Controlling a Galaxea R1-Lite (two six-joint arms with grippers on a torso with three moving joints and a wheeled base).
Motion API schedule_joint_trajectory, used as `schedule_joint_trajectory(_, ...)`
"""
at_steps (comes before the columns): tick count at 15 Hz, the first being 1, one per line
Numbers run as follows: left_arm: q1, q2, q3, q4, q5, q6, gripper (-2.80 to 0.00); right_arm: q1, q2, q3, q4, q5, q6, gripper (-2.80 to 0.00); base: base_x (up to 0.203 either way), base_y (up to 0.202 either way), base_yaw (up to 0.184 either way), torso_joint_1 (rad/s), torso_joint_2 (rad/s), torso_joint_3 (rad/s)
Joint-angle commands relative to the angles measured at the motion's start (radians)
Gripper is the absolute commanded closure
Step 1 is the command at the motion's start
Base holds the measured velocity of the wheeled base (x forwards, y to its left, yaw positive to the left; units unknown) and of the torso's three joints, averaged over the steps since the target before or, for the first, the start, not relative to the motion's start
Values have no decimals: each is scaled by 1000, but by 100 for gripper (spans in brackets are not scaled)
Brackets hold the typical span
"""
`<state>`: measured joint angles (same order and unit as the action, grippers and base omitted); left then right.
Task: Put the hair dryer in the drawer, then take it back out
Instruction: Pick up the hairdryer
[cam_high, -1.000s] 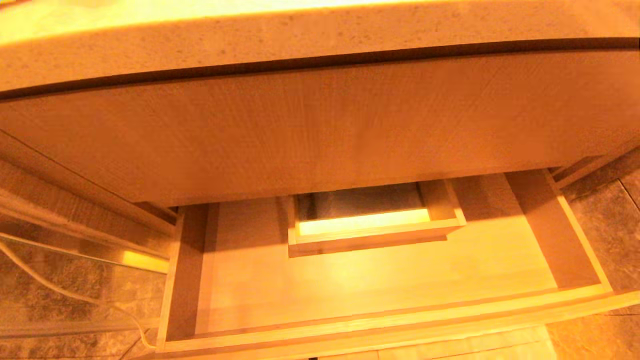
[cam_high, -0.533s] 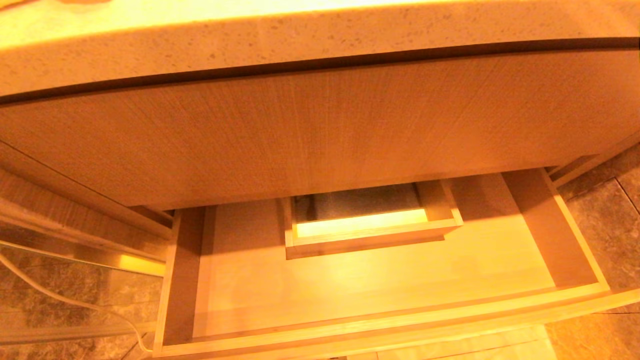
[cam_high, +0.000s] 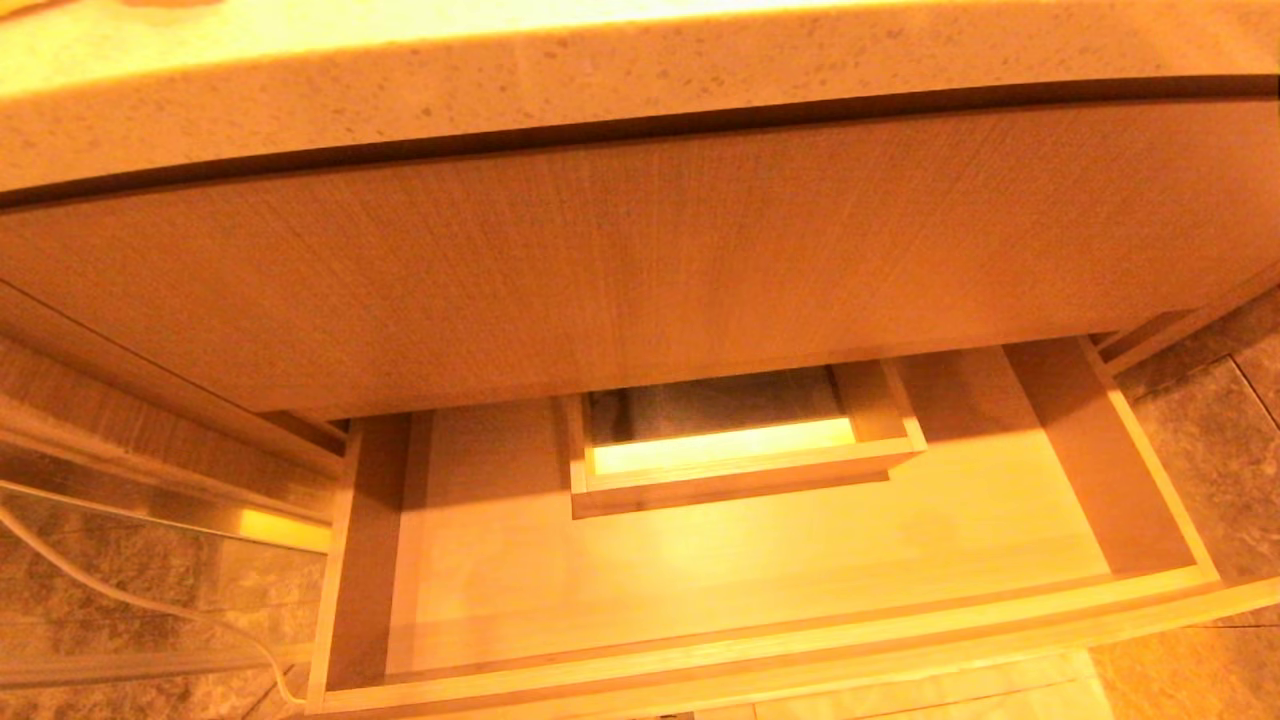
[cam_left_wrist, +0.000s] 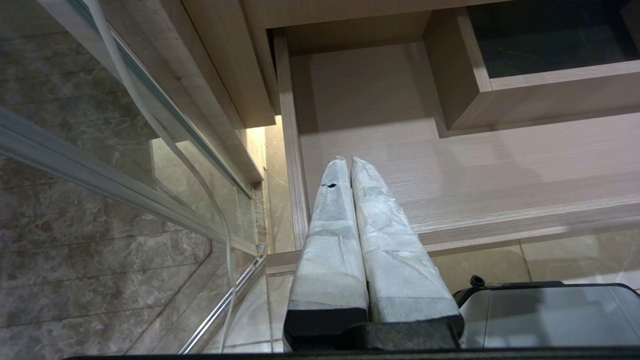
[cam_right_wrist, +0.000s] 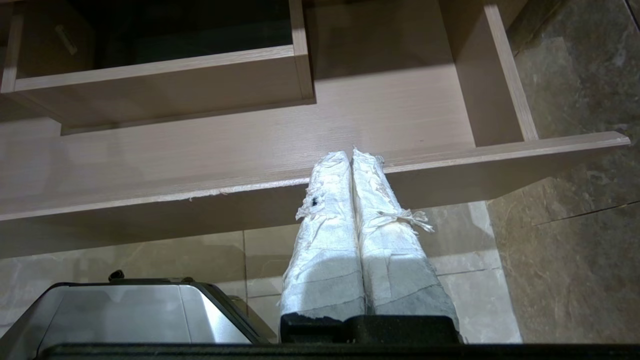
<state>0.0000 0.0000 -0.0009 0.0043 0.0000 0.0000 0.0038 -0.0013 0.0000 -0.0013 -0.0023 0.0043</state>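
Drawer (cam_left_wrist: 450, 165) beneath both closed pincers

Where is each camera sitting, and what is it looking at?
Head view: high up, looking down into the open drawer; no robot parts show.
Left wrist view: behind the shut left gripper, facing the drawer's left end.
Right wrist view: behind the shut right gripper, facing the drawer's right end.
All share the drawer and its boxed cut-out.

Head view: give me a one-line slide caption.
Open drawer pulled out below the stone countertop, holding nothing but its boxed cut-out; no hair dryer in sight.
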Motion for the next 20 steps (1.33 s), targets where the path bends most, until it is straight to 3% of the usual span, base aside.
schedule_joint_trajectory(1,0,-2,0,0,0,0,0,1,1,0,0,-1,0,0,0,0,0,0,0,0)
schedule_joint_trajectory(8,0,-2,1,0,0,0,0,1,1,0,0,-2,3,0,0,0,0,61,-149,-89)
schedule_joint_trajectory(16,0,-2,0,0,0,0,0,1,1,0,0,-2,2,0,3,-9,163,207,-460,-257)
schedule_joint_trajectory(20,0,-2,-1,0,0,0,0,1,1,0,0,-2,3,0,2,-4,85,49,-103,-57)
